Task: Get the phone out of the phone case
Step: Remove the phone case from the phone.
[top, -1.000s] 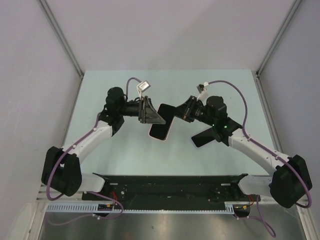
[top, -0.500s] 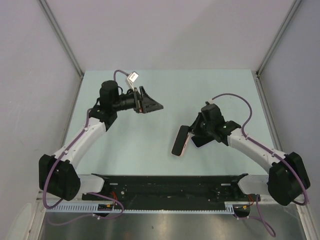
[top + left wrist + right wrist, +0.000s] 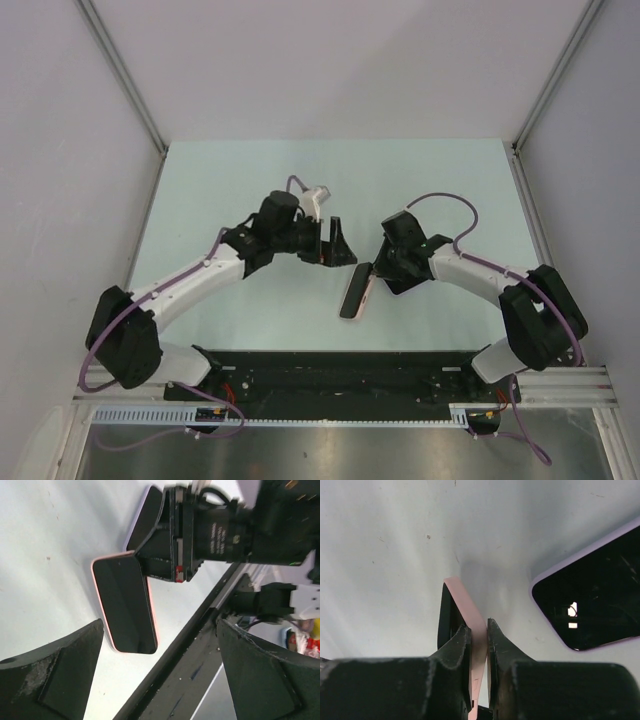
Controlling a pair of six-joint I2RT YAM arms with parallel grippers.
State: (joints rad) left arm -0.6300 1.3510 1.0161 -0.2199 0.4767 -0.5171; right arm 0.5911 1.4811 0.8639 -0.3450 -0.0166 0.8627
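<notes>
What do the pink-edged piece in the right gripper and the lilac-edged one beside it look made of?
Pink-edged piece: matte pink rim without glare, likely silicone or soft plastic. Lilac-edged piece: glossy black face mirroring lights, probably glass; matte rim.

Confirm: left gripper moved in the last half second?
Yes. The left gripper has swung right and nearer the base rail, toward the pink phone.

The pale, matte surface (image 3: 250, 180) carries a few small specks and scuffs. A lilac-rimmed dark slab (image 3: 592, 587) lies flat on it, glossy face up, just beside the right pincer (image 3: 478, 628), on the right in that wrist view. The pink-rimmed phone (image 3: 464, 600), clamped on edge in that pincer, reaches down toward the surface beyond the fingertips. Whether it touches cannot be told.
</notes>
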